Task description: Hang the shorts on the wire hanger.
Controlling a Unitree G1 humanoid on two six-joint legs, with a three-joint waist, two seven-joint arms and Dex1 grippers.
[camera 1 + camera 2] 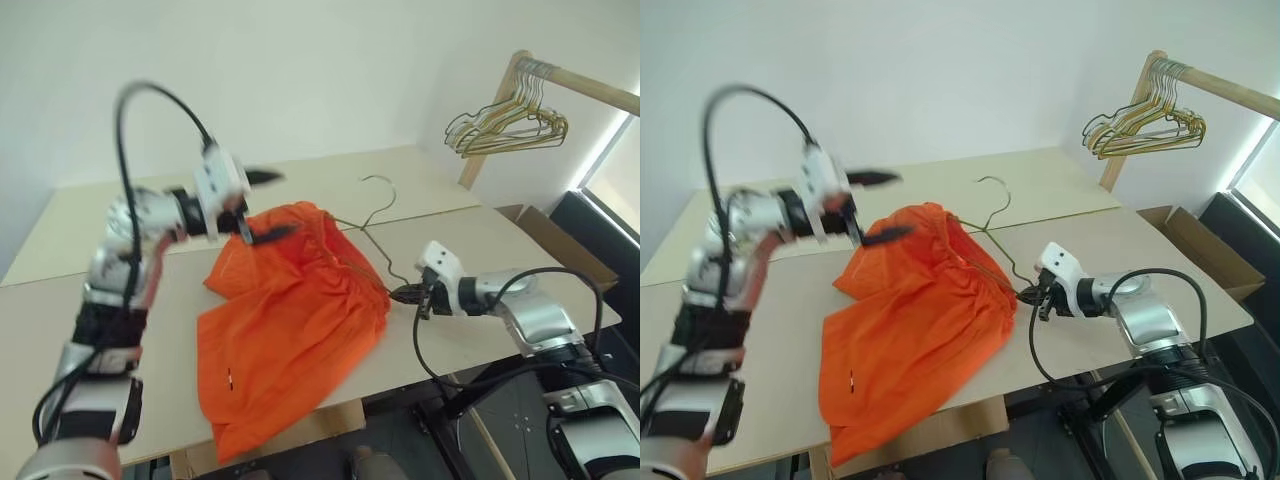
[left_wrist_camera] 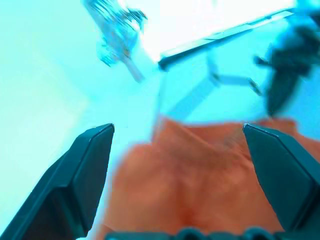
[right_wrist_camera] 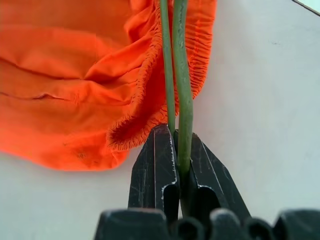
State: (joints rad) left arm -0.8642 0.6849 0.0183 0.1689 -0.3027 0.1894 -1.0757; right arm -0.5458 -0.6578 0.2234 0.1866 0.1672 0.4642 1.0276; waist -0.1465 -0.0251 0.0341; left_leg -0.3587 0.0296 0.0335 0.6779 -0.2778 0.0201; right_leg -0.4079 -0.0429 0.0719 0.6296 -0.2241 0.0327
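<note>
The bright orange shorts (image 1: 290,320) lie bunched on the table, their lower part hanging over the front edge. The thin green wire hanger (image 1: 366,227) runs along the gathered waistband, with its hook resting on the table behind the shorts. My right gripper (image 1: 408,294) is shut on the wire hanger (image 3: 183,100) at the right end of the waistband, beside the shorts (image 3: 75,75). My left gripper (image 1: 280,204) is raised over the upper left part of the shorts (image 2: 200,190), open, with nothing between its fingers (image 2: 85,175).
The pale wooden table (image 1: 480,235) reaches back to the wall. At the right, a wooden rail holds a bunch of gold and dark wire hangers (image 1: 505,125). A cardboard box (image 1: 555,245) stands past the table's right edge.
</note>
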